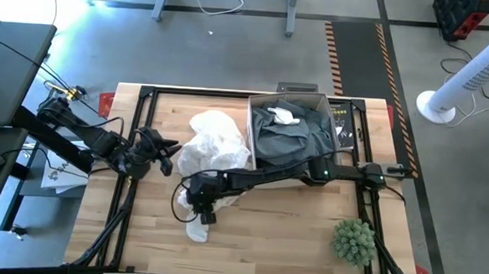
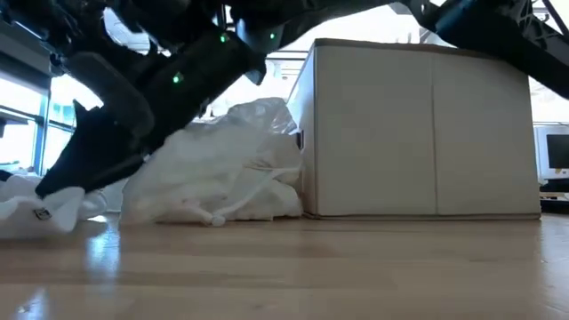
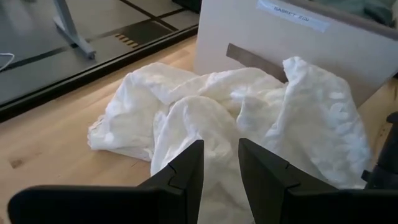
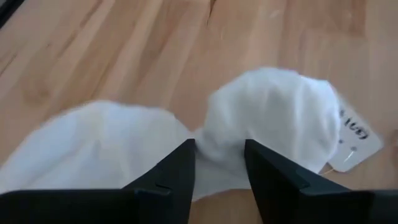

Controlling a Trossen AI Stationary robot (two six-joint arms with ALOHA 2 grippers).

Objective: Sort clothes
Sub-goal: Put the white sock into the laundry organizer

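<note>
Bright even daylight, windows blown out behind the low view, soft glare on the pale wooden table (image 2: pixel 293 267) — right wrist view motion-blurred.

White garment (image 3: pixel 249 112): soft crinkled cloth, lying matt, a paper tag (image 4: pixel 354 140) showing at its edge. Table (image 1: pixel 290 232): pale wood planks, reflecting light with a slight sheen; box (image 2: pixel 427 133): tan cardboard, looking smooth and matt. Grey-green garment (image 1: pixel 291 135): matt cloth, slumping in soft folds.
</note>
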